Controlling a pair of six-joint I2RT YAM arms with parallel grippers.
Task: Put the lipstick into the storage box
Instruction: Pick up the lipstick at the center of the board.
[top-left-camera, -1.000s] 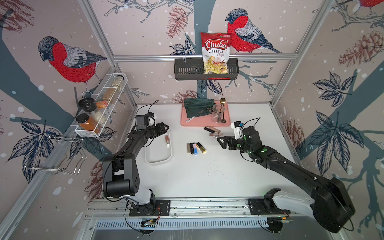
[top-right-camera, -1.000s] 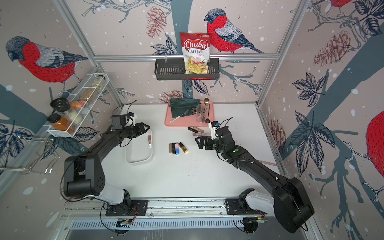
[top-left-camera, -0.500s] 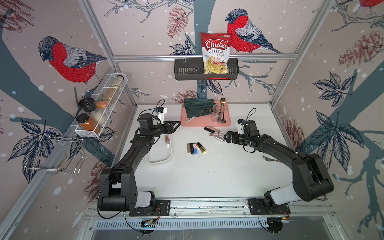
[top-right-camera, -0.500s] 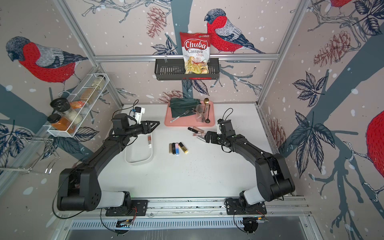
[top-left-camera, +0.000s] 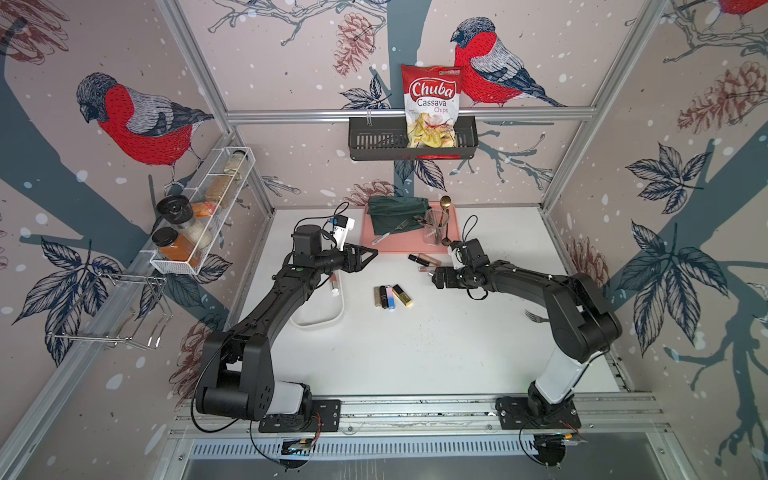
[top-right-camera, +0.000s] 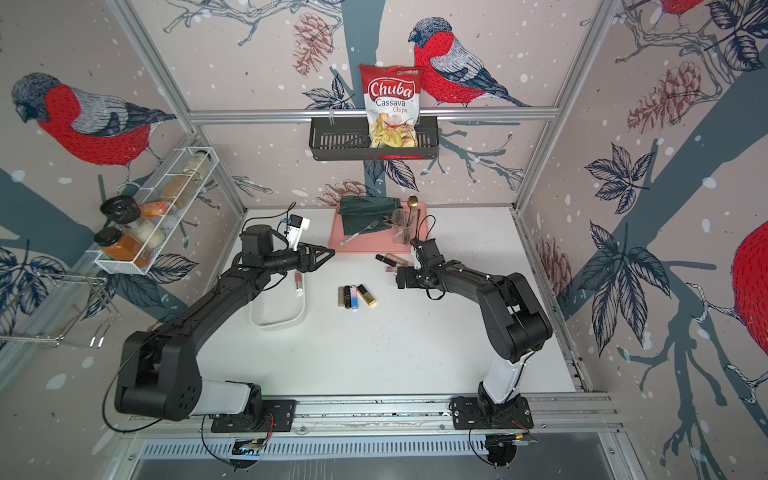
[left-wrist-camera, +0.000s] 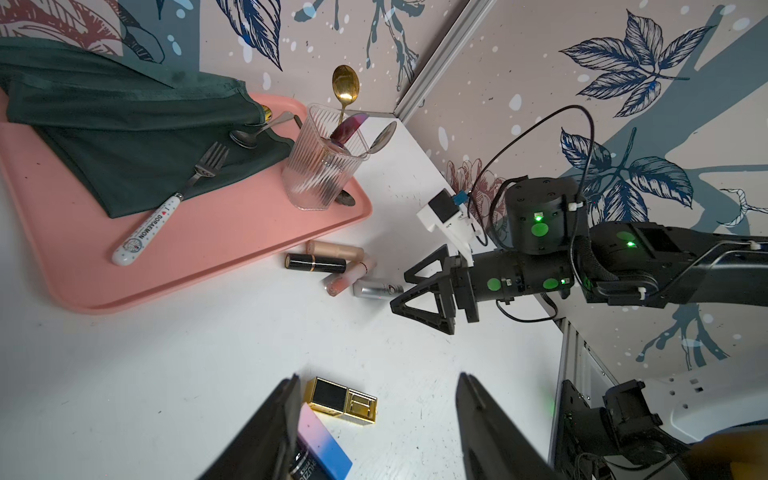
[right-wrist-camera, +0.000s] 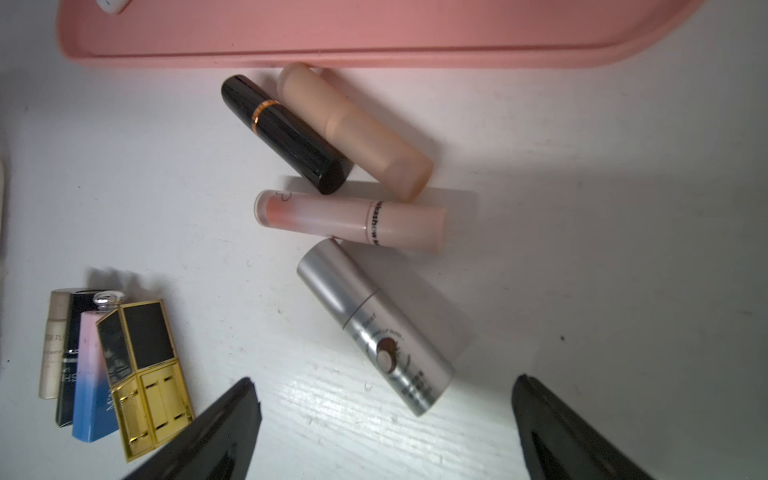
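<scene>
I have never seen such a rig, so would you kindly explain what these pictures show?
Two black robot arms stand at a white table. Two pictures look down from above, side by side; the other two come from a camera on each arm's wrist. The left pincer and the right pincer are both open and hold nothing. On the table: a white storage box with one lipstick apparently inside, a row of four lipsticks, and four more lipsticks beside a pink tray. The right pincer faces the silver lipstick.
</scene>
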